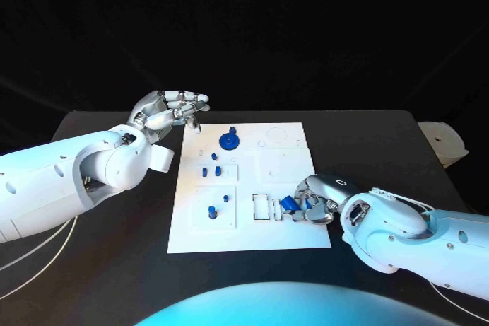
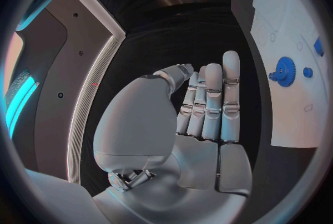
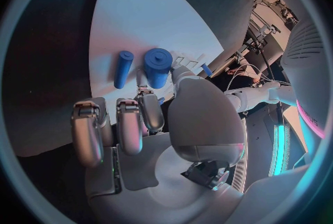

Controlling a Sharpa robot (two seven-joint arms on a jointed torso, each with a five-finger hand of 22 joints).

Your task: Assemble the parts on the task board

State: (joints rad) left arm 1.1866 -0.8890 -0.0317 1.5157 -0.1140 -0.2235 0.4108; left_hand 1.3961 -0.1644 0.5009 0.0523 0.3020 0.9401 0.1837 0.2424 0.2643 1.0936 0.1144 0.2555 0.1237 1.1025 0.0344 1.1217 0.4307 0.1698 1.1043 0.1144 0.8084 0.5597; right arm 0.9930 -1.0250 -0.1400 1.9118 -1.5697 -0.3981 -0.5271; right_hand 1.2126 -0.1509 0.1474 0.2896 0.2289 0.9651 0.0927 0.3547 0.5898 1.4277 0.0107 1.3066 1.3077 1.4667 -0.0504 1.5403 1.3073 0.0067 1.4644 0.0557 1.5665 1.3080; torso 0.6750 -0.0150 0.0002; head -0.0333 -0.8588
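From the head view, we see the white task board (image 1: 290,235) lying flat in the middle of the black counter (image 1: 102,269). Our right hand (image 1: 314,199) hovers over the board's edge nearest that arm, and its fingers pinch a small blue part (image 1: 290,203) beside some little slots in the board. Our left hand (image 1: 168,111) floats just off the board's far corner on its own side, fingers curled a bit and holding nothing. A blue gear (image 1: 230,140) sits on the board near that hand, and small blue pegs (image 1: 215,172) stand in the board between the gear and the near edge. From the left wrist view, our left fingers (image 2: 213,103) are straight, close together and empty, and the gear (image 2: 284,71) looks round with tiny teeth on the smooth white board (image 2: 291,118). From the right wrist view, our right fingers (image 3: 129,124) bend down toward the board, and one blue round peg is between thumb and finger while another stands just past them; we can see the pinch here. We think the parts are hard plastic, very light and a bit slippery, so they could pop out. It seems best to hold them by their round sides.
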